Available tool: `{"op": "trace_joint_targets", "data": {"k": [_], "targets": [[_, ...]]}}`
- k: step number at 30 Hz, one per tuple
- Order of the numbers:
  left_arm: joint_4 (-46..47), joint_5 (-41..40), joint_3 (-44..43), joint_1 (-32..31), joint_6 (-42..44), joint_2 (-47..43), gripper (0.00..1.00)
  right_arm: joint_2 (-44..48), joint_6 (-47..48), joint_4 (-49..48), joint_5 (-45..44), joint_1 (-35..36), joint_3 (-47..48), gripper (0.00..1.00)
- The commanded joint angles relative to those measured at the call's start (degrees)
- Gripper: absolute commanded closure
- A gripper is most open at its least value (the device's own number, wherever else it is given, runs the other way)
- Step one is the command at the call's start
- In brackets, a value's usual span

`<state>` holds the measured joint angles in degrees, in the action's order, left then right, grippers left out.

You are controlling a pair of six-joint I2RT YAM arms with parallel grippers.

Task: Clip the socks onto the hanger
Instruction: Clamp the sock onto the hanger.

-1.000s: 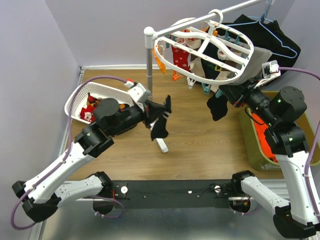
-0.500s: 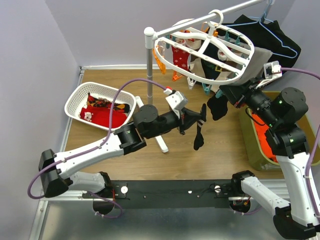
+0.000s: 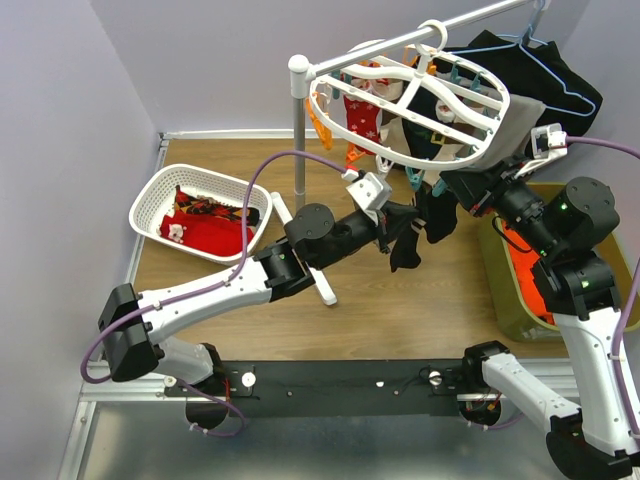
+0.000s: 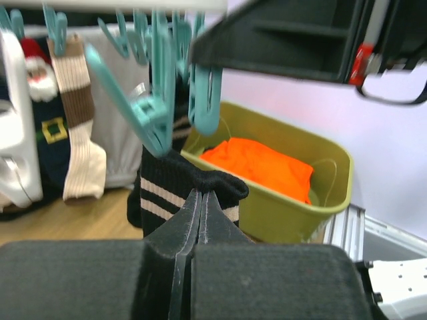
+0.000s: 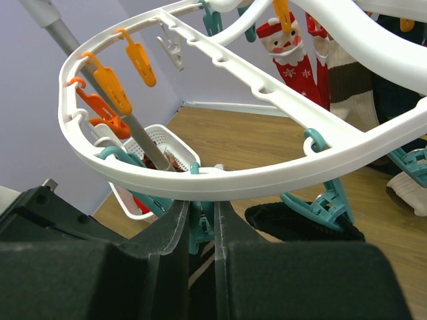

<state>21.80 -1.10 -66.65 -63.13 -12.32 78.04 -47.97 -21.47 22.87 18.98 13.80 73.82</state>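
Observation:
The white oval hanger [image 3: 487,128] hangs from the rail, with red Santa socks [image 3: 362,112] and a black sock [image 3: 440,218] clipped under it. My left gripper [image 3: 398,222] is shut on the cuff of a black sock with pale stripes [image 4: 160,195], held just under a teal clip [image 4: 155,115]. In the left wrist view the left gripper [image 4: 200,195] pinches the cuff's top edge. My right gripper [image 5: 201,208] sits below the hanger rim [image 5: 280,175], shut on a teal clip [image 5: 203,225]. In the top view the right gripper [image 3: 447,188] is beside the left one.
A white lattice basket [image 3: 160,190] at the left holds more red and black socks [image 3: 205,232]. The stand's pole [image 3: 298,130] rises behind my left arm. An olive bin [image 4: 293,207] with orange cloth [image 4: 260,163] sits at the right. A black garment [image 3: 555,85] hangs behind.
My left arm has swung from near the basket to the right, carrying the striped black sock under the hanger beside the right gripper. The right arm has hardly moved.

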Motion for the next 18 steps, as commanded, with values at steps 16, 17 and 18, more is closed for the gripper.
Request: {"op": "trace_joint_targets", "data": {"k": [16,17,18], "targets": [[4.92,-0.13,-4.36,-0.67,2.82,2.82,1.0,0.33,-2.17,-0.37,0.53,-0.09,-0.96,0.89],[4.92,0.05,-4.36,-0.59,2.91,2.82,1.0,0.24,-2.26,-0.37,0.62,-0.09,-1.05,0.89],[5.0,0.14,-4.54,-0.59,3.0,2.99,1.0,0.24,-2.26,-0.55,0.53,-0.18,-1.31,0.89]]}}
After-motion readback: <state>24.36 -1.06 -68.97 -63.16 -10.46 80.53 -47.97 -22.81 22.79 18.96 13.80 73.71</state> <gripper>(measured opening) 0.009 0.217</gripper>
